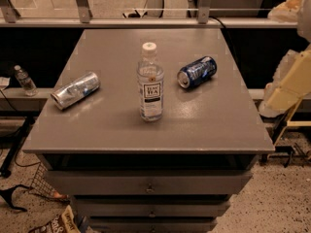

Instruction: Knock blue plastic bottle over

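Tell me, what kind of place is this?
Probably a lab or workshop: a grey drawer cabinet used as a table, a speckled floor, and a robot arm at right. The gripper is partly in view.

On the white label [151, 92] of the clear plastic bottle with the white screw cap [150, 57], two lines of dark print are seen. The lower is read as "TEA"; the upper cannot be read with certainty. White markings are borne by the dark blue drink can [197, 72], but no word can be read. Pale lettering on the crumpled brown packet [60, 223] is cut off and illegible. The cream-coloured gripper is partly seen at the right edge.
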Controlling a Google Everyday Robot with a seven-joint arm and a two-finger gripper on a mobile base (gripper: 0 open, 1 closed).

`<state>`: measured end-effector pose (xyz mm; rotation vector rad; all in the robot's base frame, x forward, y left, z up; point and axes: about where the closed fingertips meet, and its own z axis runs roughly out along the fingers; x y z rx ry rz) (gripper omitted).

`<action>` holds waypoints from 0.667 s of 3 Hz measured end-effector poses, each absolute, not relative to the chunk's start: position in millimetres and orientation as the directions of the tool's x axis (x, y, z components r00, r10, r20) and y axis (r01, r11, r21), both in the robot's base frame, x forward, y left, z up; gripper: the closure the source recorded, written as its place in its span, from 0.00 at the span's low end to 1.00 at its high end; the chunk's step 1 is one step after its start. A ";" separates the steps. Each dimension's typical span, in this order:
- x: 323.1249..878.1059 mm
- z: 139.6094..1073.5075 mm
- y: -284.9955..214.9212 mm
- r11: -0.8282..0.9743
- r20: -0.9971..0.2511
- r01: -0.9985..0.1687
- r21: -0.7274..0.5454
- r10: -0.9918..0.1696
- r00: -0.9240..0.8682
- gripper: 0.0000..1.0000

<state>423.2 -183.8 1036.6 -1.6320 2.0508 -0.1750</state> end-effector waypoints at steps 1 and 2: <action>432.0 1001.4 -174.9 0.342 -0.478 -0.876 -0.340 -0.865 -0.152 0.00; 445.2 980.8 -153.6 0.398 -0.631 -0.872 -0.283 -0.763 -0.143 0.00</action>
